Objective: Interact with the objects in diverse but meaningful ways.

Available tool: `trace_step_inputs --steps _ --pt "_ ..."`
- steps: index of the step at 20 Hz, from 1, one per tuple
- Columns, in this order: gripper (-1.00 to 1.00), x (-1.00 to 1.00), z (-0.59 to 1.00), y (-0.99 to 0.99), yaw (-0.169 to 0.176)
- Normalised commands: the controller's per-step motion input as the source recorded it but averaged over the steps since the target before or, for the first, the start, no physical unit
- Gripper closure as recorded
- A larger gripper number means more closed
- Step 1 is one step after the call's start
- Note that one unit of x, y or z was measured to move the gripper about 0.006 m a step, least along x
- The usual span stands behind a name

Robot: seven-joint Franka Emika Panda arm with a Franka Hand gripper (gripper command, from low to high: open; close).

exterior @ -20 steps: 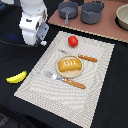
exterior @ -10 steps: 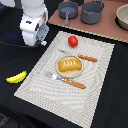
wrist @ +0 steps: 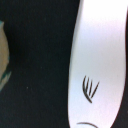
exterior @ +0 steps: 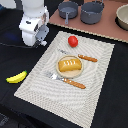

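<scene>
The white Franka arm (exterior: 34, 15) comes down from 12 o'clock at the exterior view's upper left, its boxy white wrist (exterior: 33, 31) upright. The jaws beneath are hidden in shadow, their spread unreadable.

No legible text, labels or numbers anywhere.

We note a black worktop (exterior: 117, 100) carrying a beige placemat (exterior: 95, 75) with fine woven stripes. On it, a red tomato (exterior: 73, 41), a golden-orange loaf (exterior: 69, 65) scored with paler lines, a tan plate (exterior: 75, 74), and a fork (exterior: 66, 80) and knife (exterior: 80, 56), each with a silver metal part and an orange-brown handle. A yellow banana (exterior: 16, 77) has dark tips. Two pots (exterior: 68, 9) are dark grey, on a reddish-brown board (exterior: 107, 30). The arm (exterior: 34, 22) is white. In the wrist view we see a pale white surface (wrist: 100, 55) with thin black strokes.
</scene>
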Motion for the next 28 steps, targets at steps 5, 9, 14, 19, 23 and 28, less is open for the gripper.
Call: trace_step_inputs --steps 5,9,14,19,23,28 --pt "1.00 -0.26 -0.28 0.13 0.000" --pt "1.00 -0.25 -0.26 0.12 0.000" --pt "1.00 -0.22 -0.15 0.07 0.000" --pt "1.00 -0.08 0.62 0.05 -0.019" --pt "1.00 0.30 1.00 0.00 -0.028" --pt "1.00 0.44 0.60 -0.03 -0.041"
